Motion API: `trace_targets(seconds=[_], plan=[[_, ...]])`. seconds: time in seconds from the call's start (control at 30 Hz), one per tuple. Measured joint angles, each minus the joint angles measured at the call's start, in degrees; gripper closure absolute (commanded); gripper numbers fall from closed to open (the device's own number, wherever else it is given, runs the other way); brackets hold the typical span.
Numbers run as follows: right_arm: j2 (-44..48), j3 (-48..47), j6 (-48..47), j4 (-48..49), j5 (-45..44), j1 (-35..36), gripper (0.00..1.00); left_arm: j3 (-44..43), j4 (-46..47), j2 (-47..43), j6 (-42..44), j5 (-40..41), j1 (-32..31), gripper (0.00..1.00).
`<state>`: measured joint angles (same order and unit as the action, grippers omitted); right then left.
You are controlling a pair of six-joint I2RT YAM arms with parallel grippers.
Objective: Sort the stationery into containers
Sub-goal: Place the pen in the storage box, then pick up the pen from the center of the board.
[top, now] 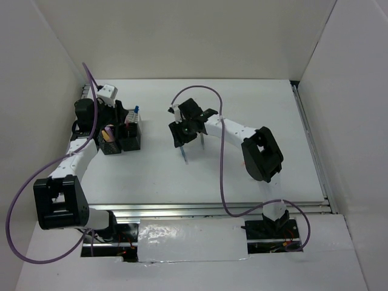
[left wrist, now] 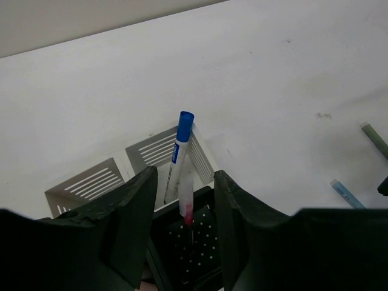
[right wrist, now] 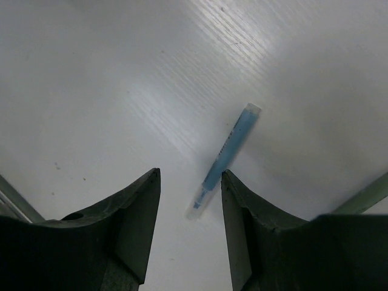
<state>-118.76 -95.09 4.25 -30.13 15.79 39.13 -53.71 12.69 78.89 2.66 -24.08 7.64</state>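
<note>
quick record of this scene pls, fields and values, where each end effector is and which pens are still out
left end effector: open, over the mesh cups
right end effector: open, above blue pen
blue pen: lying flat on table, untouched
white blue-capped pen: standing in the cups
grey pen: loose on table

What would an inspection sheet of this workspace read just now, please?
Surface: white table, faint specks.
Job's things: mesh cups at left; blue-capped pen upright in them; blue pen and grey pen lying loose.
Clutter: nothing seen.
Grippers: left pincer open above the cups; right pincer open over the blue pen.
Cables: purple cables looping along both arms.
Surroundings: white walls.
</note>
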Motion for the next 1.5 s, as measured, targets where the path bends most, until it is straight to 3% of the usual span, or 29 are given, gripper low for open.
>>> trace_targets(seconds=[0.6, 0.9, 1.0, 1.03, 1.27, 1.5], plan=[[-6.9, -2.0, 2.5, 0.1, -9.2, 1.2, 0.60, 0.0, 0.0, -4.4, -1.6, -0.5, -1.6, 0.41], [-8.4, -2.8, 2.3, 0.1, -11.8, 2.0, 0.79, 0.0, -0.7, -7.0, 0.2, -2.4, -1.7, 0.41], [-8.4, -2.8, 2.2, 0.0, -12.7, 2.0, 1.00, 0.0, -1.5, -8.3, 2.6, -4.4, -2.3, 0.41], [-8.4, -2.8, 2.2, 0.0, -12.9, 2.0, 1.00, 0.0, -1.8, -8.8, 3.5, -5.4, -2.6, 0.41], [-7.1, -2.7, 2.3, -1.4, -6.6, 0.3, 1.00, 0.9, -8.0, -14.5, 18.0, -16.2, -7.8, 0.41], [3.3, -1.4, 5.9, -2.3, 10.3, -6.0, 1.00, 8.1, -21.0, -23.1, 48.9, -19.1, -26.6, 0.42]])
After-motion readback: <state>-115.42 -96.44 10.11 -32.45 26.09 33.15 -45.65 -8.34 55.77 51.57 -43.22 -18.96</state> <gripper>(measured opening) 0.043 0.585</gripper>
